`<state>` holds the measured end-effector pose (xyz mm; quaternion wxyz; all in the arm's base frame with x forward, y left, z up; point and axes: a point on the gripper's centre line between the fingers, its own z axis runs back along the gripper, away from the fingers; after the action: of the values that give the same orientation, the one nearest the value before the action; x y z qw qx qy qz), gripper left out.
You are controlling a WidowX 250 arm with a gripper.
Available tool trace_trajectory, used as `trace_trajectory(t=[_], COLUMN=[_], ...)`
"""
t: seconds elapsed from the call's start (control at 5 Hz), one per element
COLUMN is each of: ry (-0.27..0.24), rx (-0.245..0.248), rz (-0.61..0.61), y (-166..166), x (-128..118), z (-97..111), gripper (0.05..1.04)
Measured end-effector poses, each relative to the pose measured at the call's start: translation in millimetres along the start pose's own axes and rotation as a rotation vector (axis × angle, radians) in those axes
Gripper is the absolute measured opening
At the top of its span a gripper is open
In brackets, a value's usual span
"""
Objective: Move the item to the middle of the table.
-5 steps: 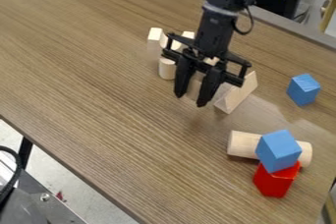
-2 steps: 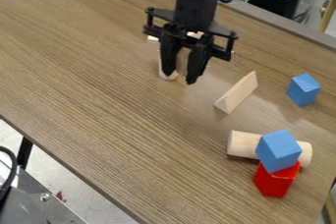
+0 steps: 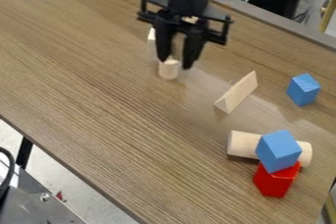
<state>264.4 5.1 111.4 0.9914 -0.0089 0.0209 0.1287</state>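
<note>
The black gripper (image 3: 175, 64) hangs over the upper middle of the wooden table (image 3: 98, 100), in front of a group of pale wooden blocks. A small upright wooden cylinder (image 3: 169, 70) stands just below it, and a narrow pale block (image 3: 152, 39) shows to its left. The gripper hides part of this group, and whether it holds a piece is unclear. To the right, apart from the gripper, a wooden triangular prism (image 3: 237, 92) lies on the table.
A blue cube (image 3: 303, 90) sits near the right edge. At the lower right are a wooden cylinder lying down (image 3: 243, 144), a red block (image 3: 274, 181) and another blue cube (image 3: 279, 150) resting on the red one. The table's edge runs diagonally along the lower left.
The gripper has moved up and to the left in the view, away from beside the triangular prism. The prism, the blue cubes, the red block and the lying cylinder have kept their places.
</note>
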Motion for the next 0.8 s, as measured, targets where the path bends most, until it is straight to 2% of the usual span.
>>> trace_trajectory(t=[0.2, 0.4, 0.8], ry=[0.046, 0.104, 0.173], rx=[0.02, 0.02, 0.022], rz=[0.095, 0.155, 0.176], y=[13, 25, 33], x=[12, 22, 33], z=[-10, -22, -43], gripper=[0.378, 0.378, 0.378])
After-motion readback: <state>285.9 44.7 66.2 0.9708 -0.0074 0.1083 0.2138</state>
